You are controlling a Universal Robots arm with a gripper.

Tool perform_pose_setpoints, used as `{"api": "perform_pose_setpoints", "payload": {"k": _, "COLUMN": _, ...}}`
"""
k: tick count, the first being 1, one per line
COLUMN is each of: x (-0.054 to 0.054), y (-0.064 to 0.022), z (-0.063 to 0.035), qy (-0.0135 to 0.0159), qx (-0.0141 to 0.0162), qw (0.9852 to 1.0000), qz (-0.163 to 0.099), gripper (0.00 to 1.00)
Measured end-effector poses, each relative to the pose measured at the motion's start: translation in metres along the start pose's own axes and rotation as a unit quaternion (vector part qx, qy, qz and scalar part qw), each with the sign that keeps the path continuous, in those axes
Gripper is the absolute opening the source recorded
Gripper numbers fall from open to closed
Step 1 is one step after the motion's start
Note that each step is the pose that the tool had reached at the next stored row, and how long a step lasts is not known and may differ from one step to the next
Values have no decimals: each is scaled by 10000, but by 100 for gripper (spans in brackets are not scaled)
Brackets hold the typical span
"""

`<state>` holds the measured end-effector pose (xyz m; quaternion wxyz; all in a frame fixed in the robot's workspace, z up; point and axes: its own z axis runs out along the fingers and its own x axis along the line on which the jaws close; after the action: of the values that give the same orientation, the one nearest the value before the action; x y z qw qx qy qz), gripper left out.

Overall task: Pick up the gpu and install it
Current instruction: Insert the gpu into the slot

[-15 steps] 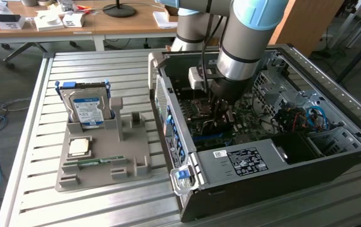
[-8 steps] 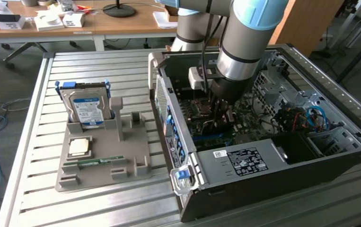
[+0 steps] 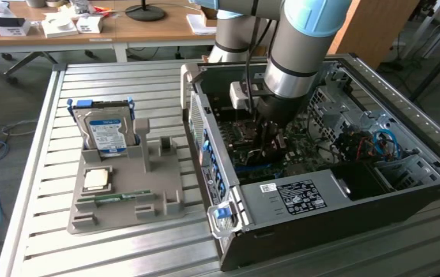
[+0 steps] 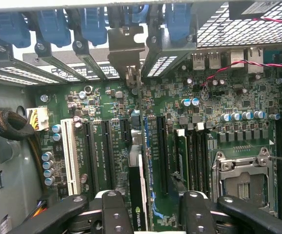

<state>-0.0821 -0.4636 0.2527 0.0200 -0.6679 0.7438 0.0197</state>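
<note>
the slatted grey metal workbench (image 3: pixel 42 173) carries an open black desktop computer case (image 3: pixel 343 213) lying on its side, beside a grey moulded plastic parts tray (image 3: pixel 162 199) towards the exterior view's left. the grey and pale blue robot arm (image 3: pixel 300 52) reaches down into the case. inside lies the green motherboard (image 4: pixel 229 105) with its rows of black slots, one long white slot and a bare silver processor socket. in the tray, a silver hard drive with a blue and white label (image 3: pixel 106 131) stands upright, a square silver processor chip (image 3: pixel 97 179) lies flat nearer the camera, and a narrow green memory stick (image 3: pixel 120 198) sits in a groove just in front of it.

the black two-fingered gripper (image 4: pixel 151 209) hangs over the board, jaws apart. between its fingers (image 4: pixel 116 214), seen edge-on, stands the thin dark gpu card (image 4: pixel 137 190), upright in a slot, its silver metal bracket at the case's rear wall under the blue clips. the pads stand to either side of the card; contact cannot be made out.
</note>
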Motion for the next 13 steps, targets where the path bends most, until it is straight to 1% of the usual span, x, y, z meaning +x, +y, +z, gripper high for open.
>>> {"api": "perform_pose_setpoints", "payload": {"k": 5, "x": 0, "y": 0, "z": -6, "qy": 1, "qx": 0, "qw": 10000, "qz": 0, "gripper": 47}}
{"api": "perform_pose_setpoints", "payload": {"k": 13, "x": -6, "y": 0, "z": -104, "qy": 0, "qx": 0, "qw": 10000, "qz": 0, "gripper": 47}}
